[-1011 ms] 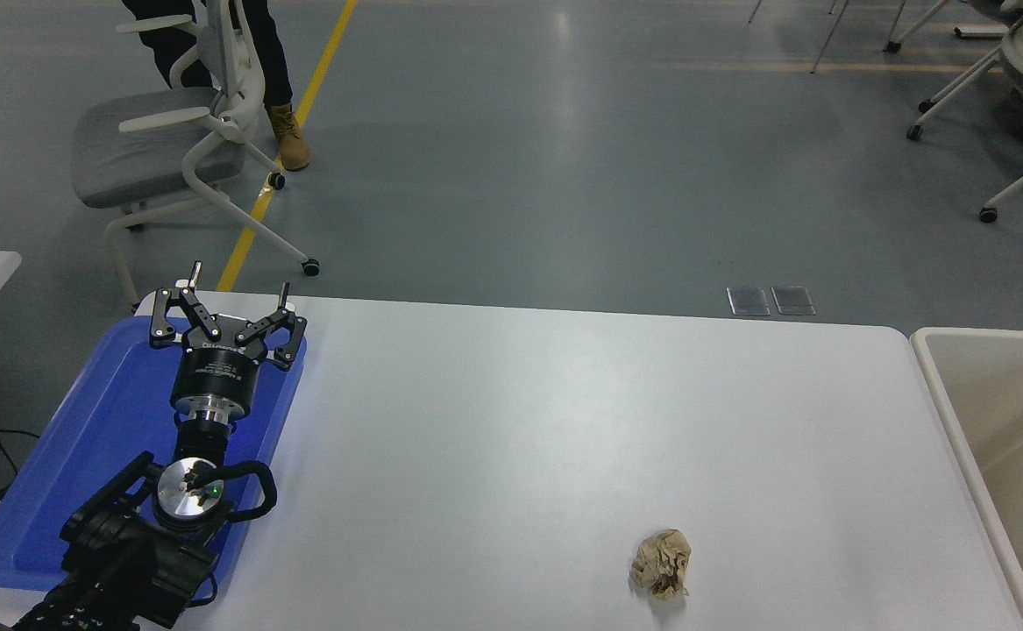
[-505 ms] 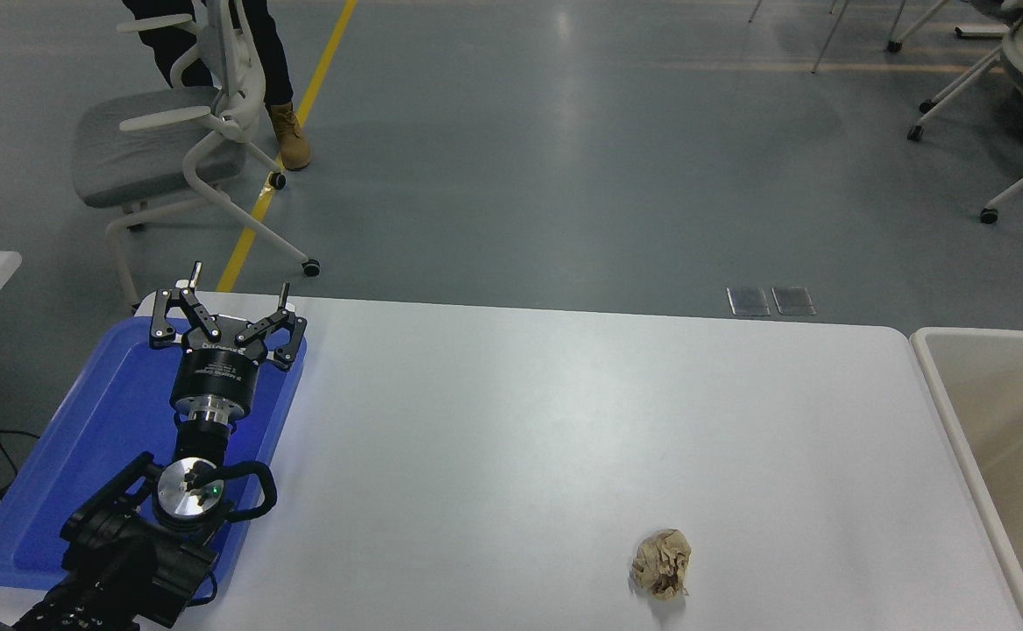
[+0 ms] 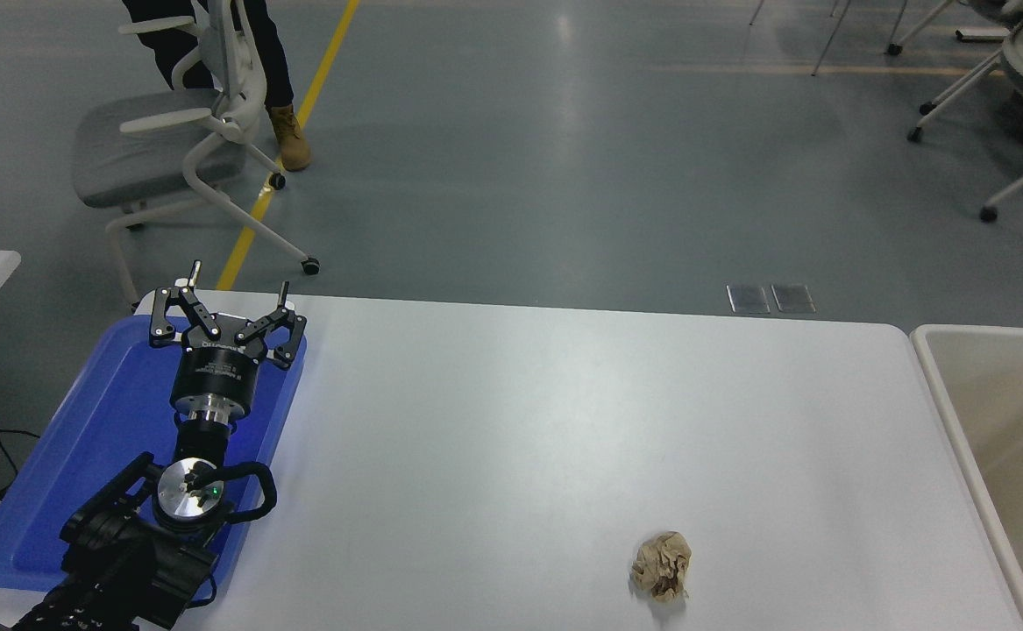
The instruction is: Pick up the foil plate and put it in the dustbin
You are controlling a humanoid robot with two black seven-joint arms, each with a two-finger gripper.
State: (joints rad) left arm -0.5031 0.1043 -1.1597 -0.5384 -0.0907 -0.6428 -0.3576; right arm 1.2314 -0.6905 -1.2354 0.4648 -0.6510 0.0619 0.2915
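Nothing on the table (image 3: pixel 520 421) has moved, only a dark sliver showing at the dustbin (image 3: pixel 936 386) edge; the left gripper (image 3: pixel 229 294) hangs open over the blue tray (image 3: pixel 55 491), and the light, crushable foil plate, best pinched by its rim, is unseen.

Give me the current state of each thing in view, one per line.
left gripper: open, empty, parked above the blue tray.
right gripper: not in view.
blue tray: flat on the table's left end, nothing seen in it.
paper ball: crumpled, lying loose on the white table.
dustbin: open-topped at the right edge; the part shown looks empty.
foil plate: not visible.
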